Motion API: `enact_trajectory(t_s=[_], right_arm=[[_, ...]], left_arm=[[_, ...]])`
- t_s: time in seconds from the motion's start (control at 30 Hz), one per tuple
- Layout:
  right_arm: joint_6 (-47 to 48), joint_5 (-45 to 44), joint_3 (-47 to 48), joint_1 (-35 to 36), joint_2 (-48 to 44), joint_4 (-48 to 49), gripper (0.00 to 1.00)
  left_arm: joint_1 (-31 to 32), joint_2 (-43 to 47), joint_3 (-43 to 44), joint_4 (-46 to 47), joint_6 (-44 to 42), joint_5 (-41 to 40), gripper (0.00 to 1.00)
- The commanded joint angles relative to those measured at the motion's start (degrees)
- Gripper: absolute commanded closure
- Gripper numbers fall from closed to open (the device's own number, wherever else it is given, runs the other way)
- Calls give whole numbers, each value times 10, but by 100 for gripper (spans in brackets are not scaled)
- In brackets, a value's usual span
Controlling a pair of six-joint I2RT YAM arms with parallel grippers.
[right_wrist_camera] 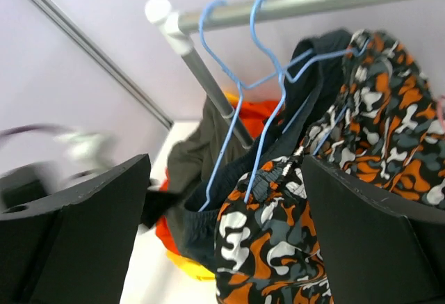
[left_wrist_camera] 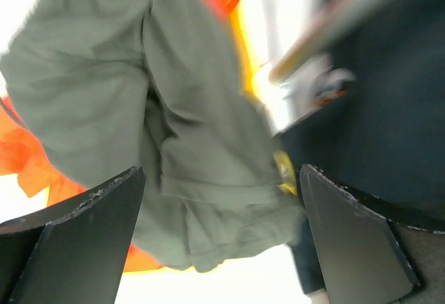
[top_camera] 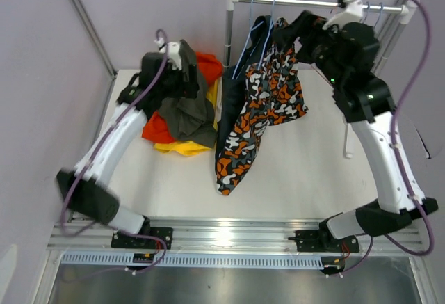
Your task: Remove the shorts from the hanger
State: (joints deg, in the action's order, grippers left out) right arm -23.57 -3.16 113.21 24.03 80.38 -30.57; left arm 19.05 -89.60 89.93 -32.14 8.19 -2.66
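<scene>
On the steel rail (right_wrist_camera: 313, 1) of the rack, hooked side by side: two pale-blue wire hangers (right_wrist_camera: 254, 74). Hung beneath them, still on the rack: the dark navy-black shorts (top_camera: 231, 99) and, just to their right and overlapping them, the camouflage shorts (top_camera: 261, 109) in orange, black and white, one leg hanging low over the white table (top_camera: 306, 179). Cannot tell which hanger carries which pair.

Already off the rack, heaped on the table left of the upright post (top_camera: 228, 36): the olive-grey shorts (left_wrist_camera: 174, 95) on top, the orange-red shorts (top_camera: 208, 64) under and behind, the bright yellow shorts (top_camera: 182, 148) lowest, peeking out at the near edge.

Left gripper (left_wrist_camera: 221, 179) right over that heap, fingers (left_wrist_camera: 90, 234) spread wide, olive-grey cloth filling the gap yet not pinched. At the edge of that cloth, a small yellow scrap (left_wrist_camera: 281, 168), too blurred to tell tag from fabric or to read.

Right gripper (right_wrist_camera: 224, 159) raised beside the rail, about level with the hangers, jaws parted wide and closed on nothing. Ahead of it, between the two dark fingers: camouflage print and the navy waistband.
</scene>
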Motion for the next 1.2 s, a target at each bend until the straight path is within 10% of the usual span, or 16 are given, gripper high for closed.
enact_trajectory(t_s=[0.0,0.4,0.73,0.97,1.17], right_arm=[[18,-35,28,20,56,2,5],[9,-103,34,29,145,27,32],[-11,-105,48,35,188,24,50],[-9,-118,70,42,193,2,96],[3,-128,79,44,161,-10,100]], left_arm=[[15,173,-111,72,26,52,1],[25,464,-349,38,26,105,1],[25,483,-361,42,32,122,1],[26,479,-363,56,43,143,1],[48,449,-317,74,39,195,1]])
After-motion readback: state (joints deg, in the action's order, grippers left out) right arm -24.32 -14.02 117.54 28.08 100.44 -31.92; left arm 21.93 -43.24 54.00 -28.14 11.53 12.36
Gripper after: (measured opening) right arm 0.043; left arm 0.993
